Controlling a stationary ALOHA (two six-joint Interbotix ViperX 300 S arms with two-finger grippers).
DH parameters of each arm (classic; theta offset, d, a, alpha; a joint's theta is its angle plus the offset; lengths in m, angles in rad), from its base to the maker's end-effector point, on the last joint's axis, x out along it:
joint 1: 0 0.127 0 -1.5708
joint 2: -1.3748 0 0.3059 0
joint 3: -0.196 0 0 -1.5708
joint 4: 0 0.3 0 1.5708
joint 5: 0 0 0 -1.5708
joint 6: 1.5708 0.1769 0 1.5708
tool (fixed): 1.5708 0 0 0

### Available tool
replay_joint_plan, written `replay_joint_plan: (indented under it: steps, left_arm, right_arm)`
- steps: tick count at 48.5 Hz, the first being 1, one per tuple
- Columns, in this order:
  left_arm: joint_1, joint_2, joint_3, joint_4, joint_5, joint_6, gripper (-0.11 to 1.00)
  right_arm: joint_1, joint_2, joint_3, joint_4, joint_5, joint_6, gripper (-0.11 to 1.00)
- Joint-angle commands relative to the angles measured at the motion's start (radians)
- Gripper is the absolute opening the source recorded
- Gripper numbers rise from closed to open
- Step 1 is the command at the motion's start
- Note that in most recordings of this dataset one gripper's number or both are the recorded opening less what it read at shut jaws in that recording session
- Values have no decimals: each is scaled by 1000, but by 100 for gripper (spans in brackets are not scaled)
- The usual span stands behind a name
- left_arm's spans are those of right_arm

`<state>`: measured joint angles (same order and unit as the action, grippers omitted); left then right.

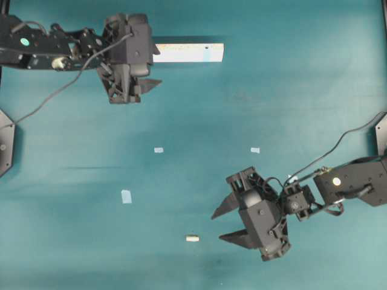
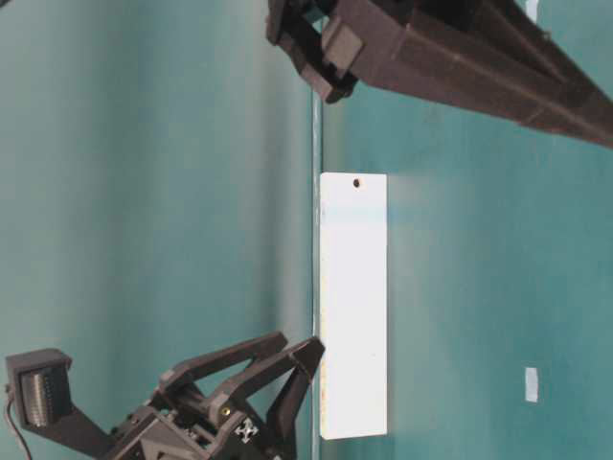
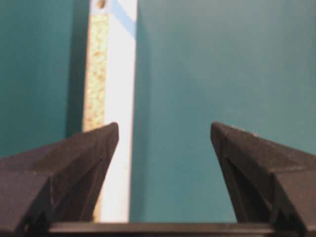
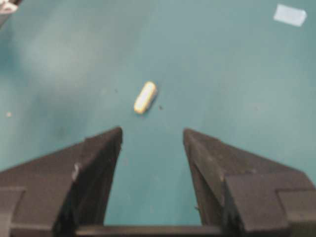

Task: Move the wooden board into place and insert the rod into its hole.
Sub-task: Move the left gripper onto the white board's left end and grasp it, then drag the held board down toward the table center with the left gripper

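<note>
The wooden board [image 1: 188, 52] lies flat at the table's far edge, white face up, with a dark hole near its right end. In the left wrist view its speckled edge runs under the left fingertip [image 3: 106, 136], and part of its white face shows inside the gap. My left gripper [image 1: 156, 66] is open at the board's left end, holding nothing. The rod [image 1: 191, 238], a short cream peg, lies near the front of the table. My right gripper [image 1: 216, 226] is open just right of the rod and apart from it. In the right wrist view the rod [image 4: 145, 97] lies ahead of the open gripper [image 4: 152, 132].
Three small pale-blue tape pieces [image 1: 158, 150] [image 1: 255, 150] [image 1: 126, 196] are stuck to the teal table. One tape piece [image 4: 290, 15] shows far right in the right wrist view. In the table-level view the board [image 2: 354, 307] lies beside the left gripper [image 2: 299, 343].
</note>
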<state>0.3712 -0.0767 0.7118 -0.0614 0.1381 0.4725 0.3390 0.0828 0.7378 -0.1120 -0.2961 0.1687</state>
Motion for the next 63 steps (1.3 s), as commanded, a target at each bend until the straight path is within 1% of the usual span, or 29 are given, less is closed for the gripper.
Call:
replay_joint_plan:
  steps: [1, 11, 18, 27, 40, 47, 63]
  left_arm:
    - [23, -23, -23, 0, -2, 17, 84]
    - [81, 6, -28, 0, -3, 41, 84]
    - [91, 40, -41, 0, -3, 72, 84]
    - [100, 92, -61, 2, -5, 129, 84]
    - [137, 160, -91, 0, -44, 132, 84]
    - [149, 198, -106, 2, -48, 132, 83]
    - [153, 261, -117, -2, -86, 117, 83]
  right_arm:
    - [-3, -29, -21, 0, 2, 2, 62]
    - [-18, -20, -31, -2, 2, 2, 62]
    - [-32, -17, -34, 0, 2, 2, 62]
    - [-46, -17, -34, 0, 2, 2, 62]
    - [-57, -14, -32, 0, 2, 2, 62]
    - [-60, -14, -28, 0, 2, 2, 62]
    - [-66, -14, -21, 0, 2, 2, 62]
